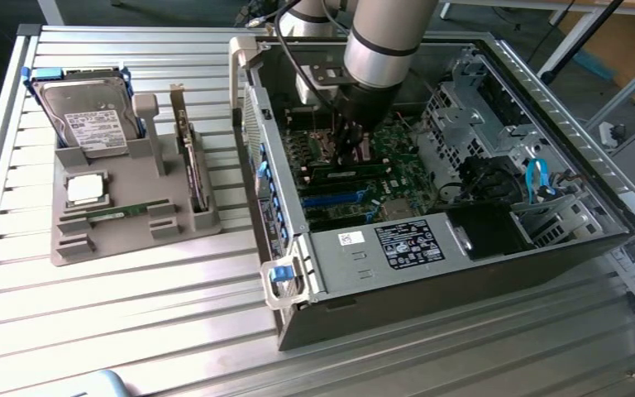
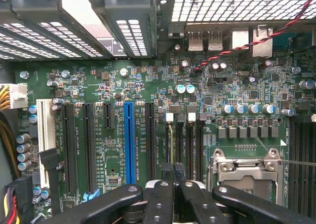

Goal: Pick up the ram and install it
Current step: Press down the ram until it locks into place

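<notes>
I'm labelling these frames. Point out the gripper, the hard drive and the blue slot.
gripper (image 2: 172, 184), wrist view, between its fingertips
hard drive (image 1: 95, 122), exterior view, label on top
blue slot (image 2: 129, 140), wrist view, middle of its length

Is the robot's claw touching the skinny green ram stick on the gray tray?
Apart. The exterior view shows the gripper down inside the computer case, while the ram stick lies on the gray tray outside the case.
</notes>
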You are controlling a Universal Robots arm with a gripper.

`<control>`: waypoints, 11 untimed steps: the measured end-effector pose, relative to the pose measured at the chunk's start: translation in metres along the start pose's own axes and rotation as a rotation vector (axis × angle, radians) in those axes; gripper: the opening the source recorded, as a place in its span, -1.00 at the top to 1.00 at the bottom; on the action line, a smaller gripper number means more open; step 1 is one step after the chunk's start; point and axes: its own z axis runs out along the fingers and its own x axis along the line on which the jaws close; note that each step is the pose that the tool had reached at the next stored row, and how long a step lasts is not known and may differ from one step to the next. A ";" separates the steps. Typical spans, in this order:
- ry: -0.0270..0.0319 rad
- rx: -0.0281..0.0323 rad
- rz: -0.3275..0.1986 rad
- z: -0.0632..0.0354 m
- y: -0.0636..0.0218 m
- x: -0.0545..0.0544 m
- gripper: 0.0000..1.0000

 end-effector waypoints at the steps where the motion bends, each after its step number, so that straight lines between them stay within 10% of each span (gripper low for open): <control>1: 0.0000 0.0000 0.000 0.0001 0.0000 0.000 0.79; 11: 0.0000 0.0000 0.000 0.0017 0.0000 0.000 0.79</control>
